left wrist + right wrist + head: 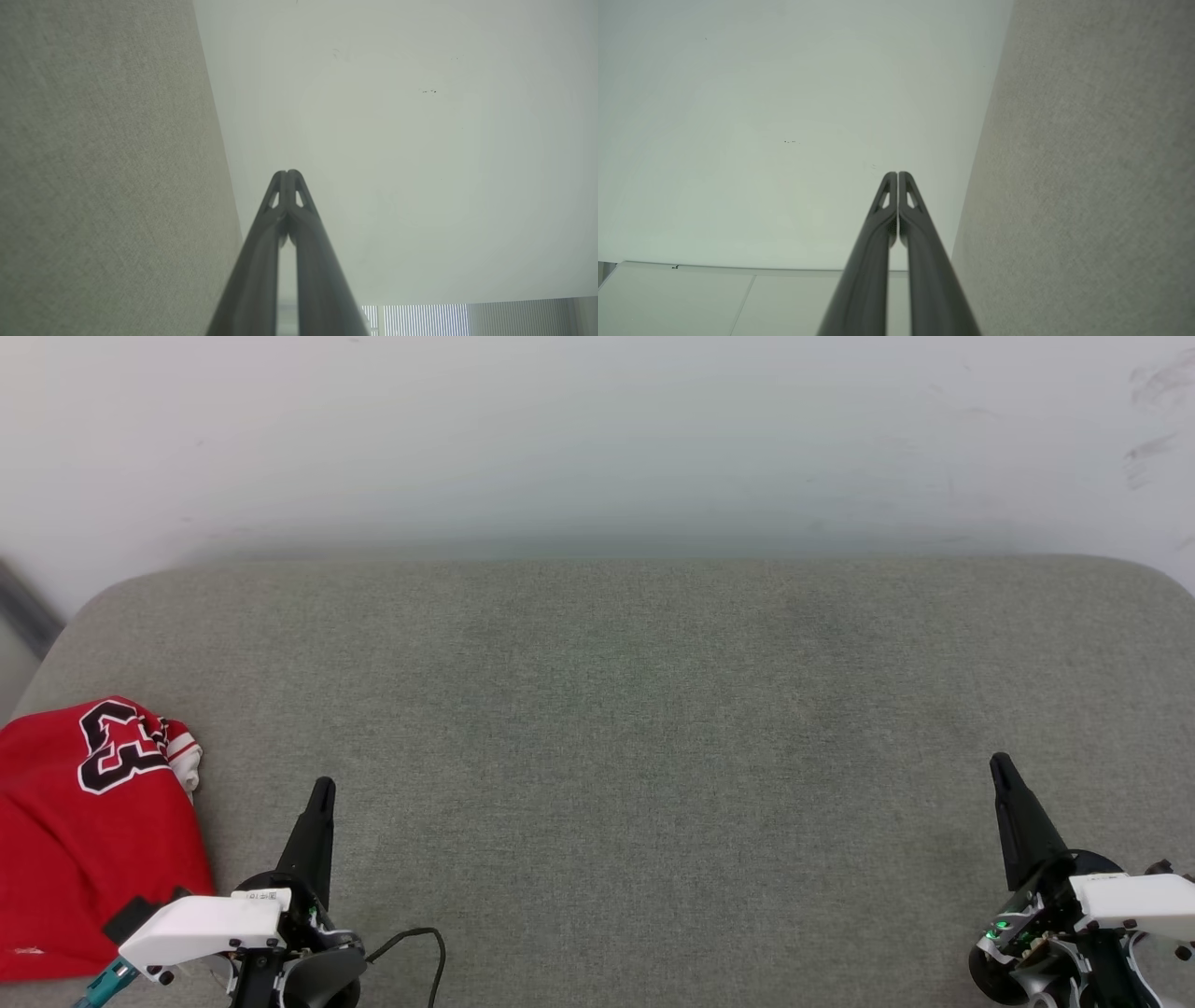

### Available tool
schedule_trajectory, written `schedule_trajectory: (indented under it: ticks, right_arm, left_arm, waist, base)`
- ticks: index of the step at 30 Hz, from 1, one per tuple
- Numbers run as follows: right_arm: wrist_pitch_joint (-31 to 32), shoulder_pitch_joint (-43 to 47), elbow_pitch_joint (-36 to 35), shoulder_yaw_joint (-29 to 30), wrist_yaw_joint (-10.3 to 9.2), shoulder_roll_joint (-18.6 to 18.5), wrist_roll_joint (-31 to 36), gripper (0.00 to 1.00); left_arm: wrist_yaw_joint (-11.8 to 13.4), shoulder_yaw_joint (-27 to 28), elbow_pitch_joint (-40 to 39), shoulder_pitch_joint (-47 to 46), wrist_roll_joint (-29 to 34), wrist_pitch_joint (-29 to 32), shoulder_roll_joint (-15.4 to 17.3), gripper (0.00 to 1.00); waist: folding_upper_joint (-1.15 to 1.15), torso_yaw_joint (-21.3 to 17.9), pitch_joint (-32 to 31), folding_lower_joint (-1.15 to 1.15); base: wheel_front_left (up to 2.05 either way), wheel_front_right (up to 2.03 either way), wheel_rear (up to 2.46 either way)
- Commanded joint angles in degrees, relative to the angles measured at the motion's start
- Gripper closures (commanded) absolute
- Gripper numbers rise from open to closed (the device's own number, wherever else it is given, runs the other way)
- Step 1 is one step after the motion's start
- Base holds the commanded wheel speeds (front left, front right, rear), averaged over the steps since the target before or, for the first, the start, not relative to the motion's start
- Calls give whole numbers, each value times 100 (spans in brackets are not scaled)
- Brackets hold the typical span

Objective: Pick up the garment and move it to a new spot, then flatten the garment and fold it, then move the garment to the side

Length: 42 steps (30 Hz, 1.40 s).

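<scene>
The left gripper [322, 786] and right gripper [999, 763] have dark tapered fingers [311, 849] and white housings [201, 926] (black cable [420, 931], left).

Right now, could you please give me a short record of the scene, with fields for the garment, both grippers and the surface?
garment: red jersey, crumpled, at the surface's left edge
surface: grey-green fabric pad, against a pale wall
left gripper: shut, empty, beside the garment, apart from it
right gripper: shut, empty, at lower right

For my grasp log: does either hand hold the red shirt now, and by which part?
Nothing is held. The left hand and right hand are shut, empty; the garment lies loose.
</scene>
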<state>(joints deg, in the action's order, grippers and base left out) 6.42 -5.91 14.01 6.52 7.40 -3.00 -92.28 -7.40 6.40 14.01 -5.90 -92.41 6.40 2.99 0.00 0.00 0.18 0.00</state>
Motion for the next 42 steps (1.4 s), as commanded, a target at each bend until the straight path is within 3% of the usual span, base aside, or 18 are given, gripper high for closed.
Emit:
schedule_trajectory:
  ticks: [1, 16, 17, 31, 42]
  right_arm:
    - [18, -58, 4, 5, 17, 16, 11, 100]
    - [18, -58, 5, 5, 17, 16, 12, 100]
    - [-2, 9, 12, -2, 0, 1, 2, 0]
    - [-347, 230, -239, -246, 1, 4, 219, 0]
    - [-631, 284, -465, -342, 2, -26, 1422, 0]
  left_arm:
    - [-17, 19, 4, -58, 31, 13, -3, 100]
    - [-17, 19, 4, -59, 29, 15, -4, 100]
    - [1, -6, 15, 8, 3, -2, -2, 0]
    - [0, -394, -190, 81, 178, -354, -16, 0]
    - [-2, -503, -513, 163, 1053, -631, -14, 0]
  waist:
    - [0, 0, 0, 0]
    - [0, 0, 0, 0]
    - [0, 0, 0, 0]
    - [0, 16, 2, 0]
    - [0, 36, -8, 0]
  base:
    - [0, 0, 0]
    - [0, 0, 0]
    - [0, 0, 0]
    - [0, 0, 0]
    - [0, 0, 0]
